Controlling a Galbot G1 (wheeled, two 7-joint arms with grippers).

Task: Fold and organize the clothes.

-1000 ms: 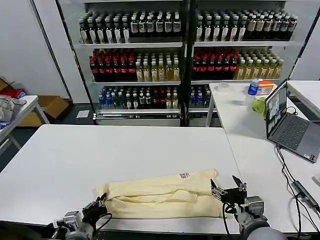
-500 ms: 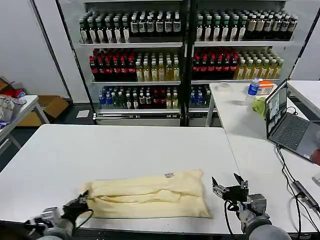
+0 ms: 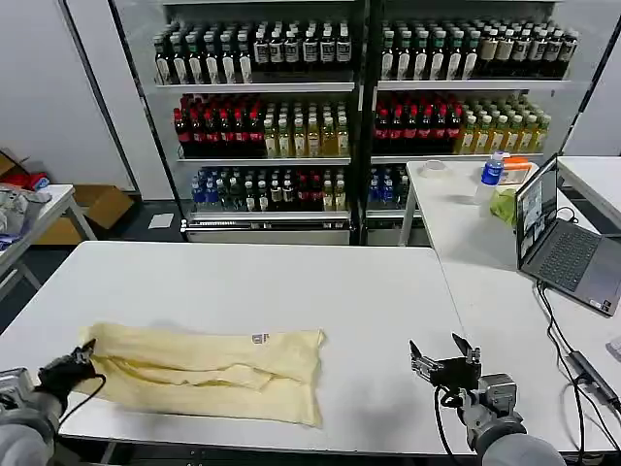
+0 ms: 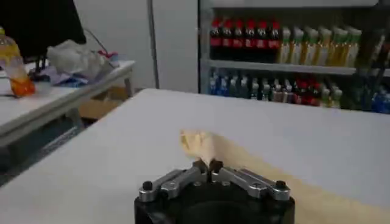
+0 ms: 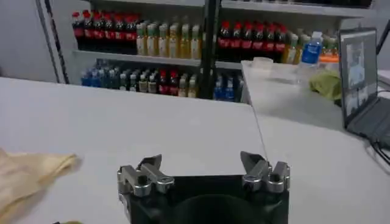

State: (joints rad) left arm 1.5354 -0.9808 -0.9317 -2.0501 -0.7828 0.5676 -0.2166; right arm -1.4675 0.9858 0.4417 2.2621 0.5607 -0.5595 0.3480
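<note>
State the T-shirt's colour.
Pale yellow T-shirt, plain; best seen in the head view.

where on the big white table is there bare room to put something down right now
Bare room: the big white table is free beyond the pale yellow soft-fabric T-shirt, and between its right end and the open right gripper. Crowded: the near-left edge, where the left gripper pinches the shirt's end.

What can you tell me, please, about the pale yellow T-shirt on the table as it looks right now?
The T-shirt is pale yellow, soft-looking fabric, folded lengthwise into a long rumpled band with creases along it. A small neck label sits at its far edge. It lies near the white table's front left edge, its left end held up. The left gripper is shut on its left end; the right gripper is open, apart.
</note>
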